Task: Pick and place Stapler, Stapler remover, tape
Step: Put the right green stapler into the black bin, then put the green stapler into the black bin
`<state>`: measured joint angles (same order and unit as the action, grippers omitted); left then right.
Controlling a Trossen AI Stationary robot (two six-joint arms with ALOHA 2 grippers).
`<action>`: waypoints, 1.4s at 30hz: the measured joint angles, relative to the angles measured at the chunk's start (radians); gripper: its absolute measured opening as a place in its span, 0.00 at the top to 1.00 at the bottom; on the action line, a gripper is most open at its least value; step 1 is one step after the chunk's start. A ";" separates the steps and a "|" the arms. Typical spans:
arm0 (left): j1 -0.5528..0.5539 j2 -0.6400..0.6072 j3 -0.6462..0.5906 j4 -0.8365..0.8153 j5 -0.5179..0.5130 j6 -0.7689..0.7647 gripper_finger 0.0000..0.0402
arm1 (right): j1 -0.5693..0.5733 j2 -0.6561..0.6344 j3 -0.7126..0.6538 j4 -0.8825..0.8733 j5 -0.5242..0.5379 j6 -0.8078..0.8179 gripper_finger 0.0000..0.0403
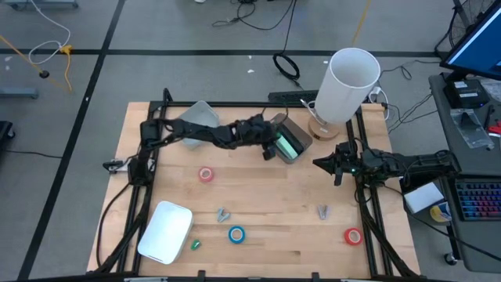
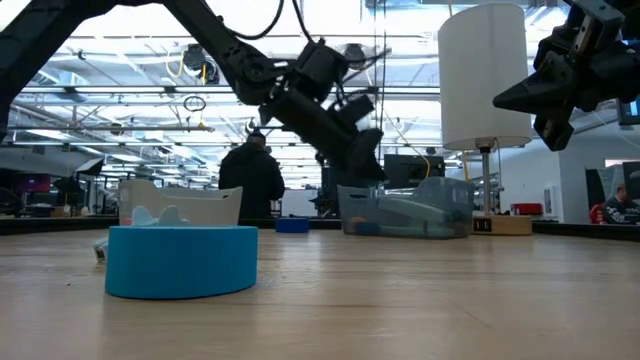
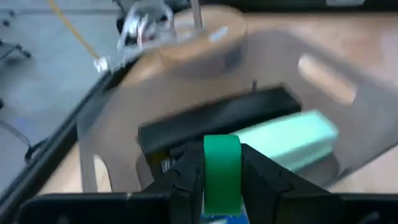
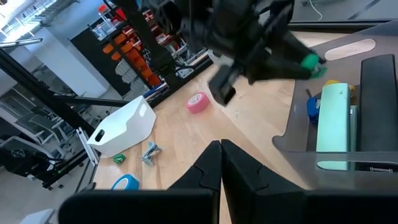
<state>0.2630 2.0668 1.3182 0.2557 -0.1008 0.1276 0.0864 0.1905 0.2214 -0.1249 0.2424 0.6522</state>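
Nearest the front edge of the pale wooden table (image 1: 258, 235): a blue ring-shaped tape roll (image 1: 236, 233) lying flat. It fills the foreground of the low view (image 2: 181, 261). A small green block (image 1: 196, 244) lies just left of it, beside a white rectangular plastic bin (image 1: 166, 232) with rounded corners. A red tape roll (image 1: 353, 236) sits near the front right corner, by the frame rail.

Next row back: two small grey metal claw-shaped staple removers, one (image 1: 223, 214) above the blue roll, the other (image 1: 322, 211) to the right, well apart.

Mid-table, left of centre: a pink tape roll (image 1: 206, 175), flat, untouched.

Right side: right gripper (image 1: 323, 164) hangs above the table near the right rail. In its wrist view its fingers (image 4: 205, 171) are pressed together, nothing between them.

Farther back: left arm reaches across to a clear grey plastic tray (image 1: 291, 141). Left gripper (image 1: 273, 146) is over the tray's near edge, closed down on a small green tape roll (image 3: 221, 174), one finger on each flat side. Inside the tray lie a mint-green stapler (image 3: 292, 140) and a long black bar-shaped item (image 3: 217, 117); its identity is unclear.

Back right: a tall white cylinder (image 1: 348, 84) on a round wooden base, just behind the tray. A second clear grey tray (image 1: 196, 121) lies at back left.

In the low view a person in dark clothing (image 2: 253, 180) stands in the room beyond.
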 joint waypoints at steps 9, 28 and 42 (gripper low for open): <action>-0.002 0.008 0.000 -0.067 -0.015 0.001 0.78 | 0.000 0.000 0.000 0.000 0.000 0.017 0.99; -0.003 -0.028 0.010 -0.047 -0.058 0.021 0.56 | 0.000 0.000 0.000 0.000 -0.003 0.017 0.99; -0.163 -0.396 0.079 -0.813 0.140 -0.196 0.63 | 0.000 0.000 0.000 0.000 -0.008 0.010 0.99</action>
<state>0.0998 1.6708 1.3968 -0.5568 0.0394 -0.0685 0.0864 0.1902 0.2214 -0.1251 0.2344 0.6624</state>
